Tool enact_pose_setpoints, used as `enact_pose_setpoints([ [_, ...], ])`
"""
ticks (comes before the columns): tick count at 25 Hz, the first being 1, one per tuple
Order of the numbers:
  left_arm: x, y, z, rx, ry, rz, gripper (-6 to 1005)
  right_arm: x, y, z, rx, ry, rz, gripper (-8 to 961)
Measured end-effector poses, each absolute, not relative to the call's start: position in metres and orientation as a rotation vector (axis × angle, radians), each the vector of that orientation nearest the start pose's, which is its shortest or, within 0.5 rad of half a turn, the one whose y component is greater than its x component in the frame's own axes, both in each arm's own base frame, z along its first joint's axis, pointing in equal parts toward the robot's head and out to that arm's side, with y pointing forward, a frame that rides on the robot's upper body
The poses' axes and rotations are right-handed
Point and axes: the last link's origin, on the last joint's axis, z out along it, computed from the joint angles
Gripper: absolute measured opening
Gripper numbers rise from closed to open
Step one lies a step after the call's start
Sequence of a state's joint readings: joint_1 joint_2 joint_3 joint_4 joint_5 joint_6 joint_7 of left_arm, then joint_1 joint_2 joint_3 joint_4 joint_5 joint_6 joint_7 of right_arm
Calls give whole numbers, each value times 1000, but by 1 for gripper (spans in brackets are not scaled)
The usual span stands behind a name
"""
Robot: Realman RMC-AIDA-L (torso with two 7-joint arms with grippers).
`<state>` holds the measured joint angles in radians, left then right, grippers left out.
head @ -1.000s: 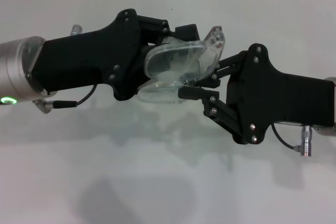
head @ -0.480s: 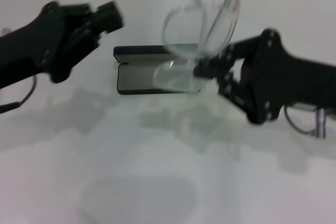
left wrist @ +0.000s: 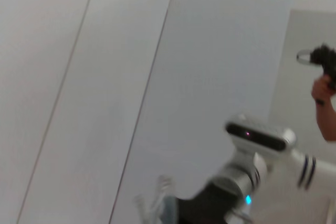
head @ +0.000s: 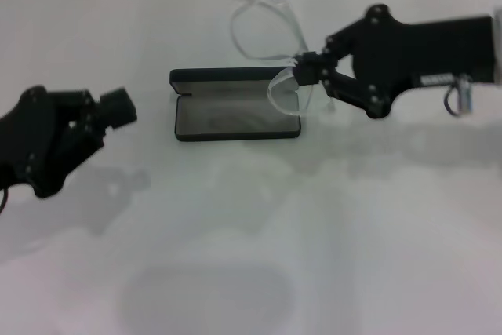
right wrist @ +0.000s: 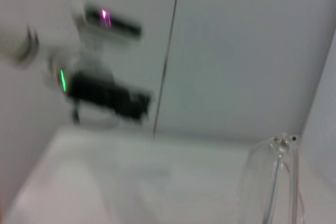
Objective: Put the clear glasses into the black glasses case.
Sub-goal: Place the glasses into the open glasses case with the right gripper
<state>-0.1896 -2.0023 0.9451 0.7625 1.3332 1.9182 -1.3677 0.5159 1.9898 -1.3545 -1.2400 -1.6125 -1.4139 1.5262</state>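
The black glasses case lies open in the middle of the table, its grey lining facing up and its lid standing along the far side. My right gripper is shut on the clear glasses and holds them in the air over the case's right end. The lens hangs beside the case's right edge and the thin arms loop up and back. One clear arm of the glasses shows close up in the right wrist view. My left gripper hovers empty at the left, well apart from the case.
The white table runs out to a tiled wall at the back. The left wrist view shows my right arm and a person's hand holding a device at the side. My left arm shows far off in the right wrist view.
My left gripper has moved away from the glasses and drawn back to the left. The right gripper has carried them back and to the right, uncovering the open case.
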Motion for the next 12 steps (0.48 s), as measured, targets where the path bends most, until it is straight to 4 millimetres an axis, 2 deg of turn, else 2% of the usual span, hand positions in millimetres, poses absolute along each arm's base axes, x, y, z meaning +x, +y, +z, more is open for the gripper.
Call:
enact_pose_setpoints([
  [3, -268, 236, 64, -2607, -469, -1290, 56, 97, 356, 18, -2912, -247, 330, 53],
  [5, -270, 233, 60, -2671, -461, -1210, 56, 87, 362, 16, -2922, -266, 191, 53],
  [9, -272, 228, 50, -2819, -441, -1015, 57, 67, 375, 12, -2928, -298, -12, 53],
  [12, -271, 228, 45, -2873, -431, -943, 57, 58, 382, 10, -2925, -277, -117, 53],
])
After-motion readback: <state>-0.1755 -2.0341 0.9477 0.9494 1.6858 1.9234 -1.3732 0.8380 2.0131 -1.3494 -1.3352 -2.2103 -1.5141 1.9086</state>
